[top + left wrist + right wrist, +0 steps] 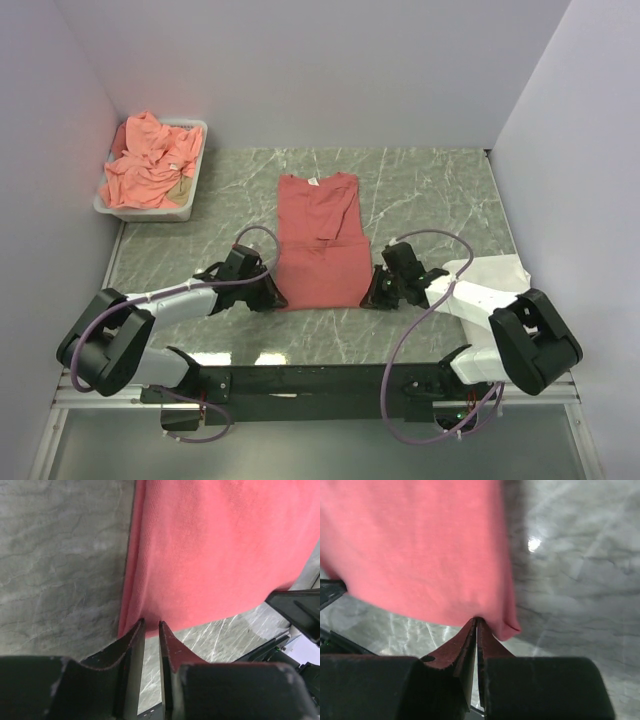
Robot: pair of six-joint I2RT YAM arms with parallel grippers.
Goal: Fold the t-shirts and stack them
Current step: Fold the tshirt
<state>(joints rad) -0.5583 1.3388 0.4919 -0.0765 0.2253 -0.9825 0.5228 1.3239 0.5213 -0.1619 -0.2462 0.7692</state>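
A coral-red t-shirt (318, 240) lies flat in the middle of the table, folded to a narrow strip, with its neck label at the far end. My left gripper (275, 297) is at its near left corner. In the left wrist view the fingers (151, 624) stand a narrow gap apart with the hem (150, 615) at their tips. My right gripper (372, 297) is at the near right corner, shut on the hem (476, 620), and the cloth (420, 555) puckers at the tips. Several crumpled salmon shirts (150, 160) fill the tray. A white garment (495, 272) lies under my right arm.
The white plastic tray (196, 190) stands at the back left against the wall. Walls close in the left, back and right sides. The green marble tabletop (430, 190) shows around the flat shirt.
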